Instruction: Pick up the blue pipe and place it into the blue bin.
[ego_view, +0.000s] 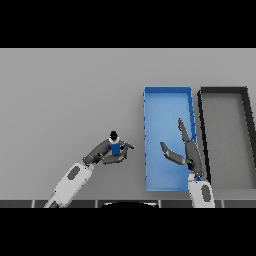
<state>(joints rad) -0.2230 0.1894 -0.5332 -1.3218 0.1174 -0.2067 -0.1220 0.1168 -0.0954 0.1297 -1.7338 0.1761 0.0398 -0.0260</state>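
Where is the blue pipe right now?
In the head view, the blue pipe sits upright in the left robot hand, over the grey table just left of the blue bin, not yet inside it.

Illumination is even and moderate across the grey tabletop (70, 95), with no visible light source and no glare spots. Shading is flat; the surface darkens slightly toward the near edge. Cast shadows are faint: only a soft dark patch beneath the left robot hand (107, 152). The blue bin (167, 92) reads saturated, its floor evenly lit. The dark bin (223, 90) shows a uniform grey floor. Straight edges show no bending toward the borders.
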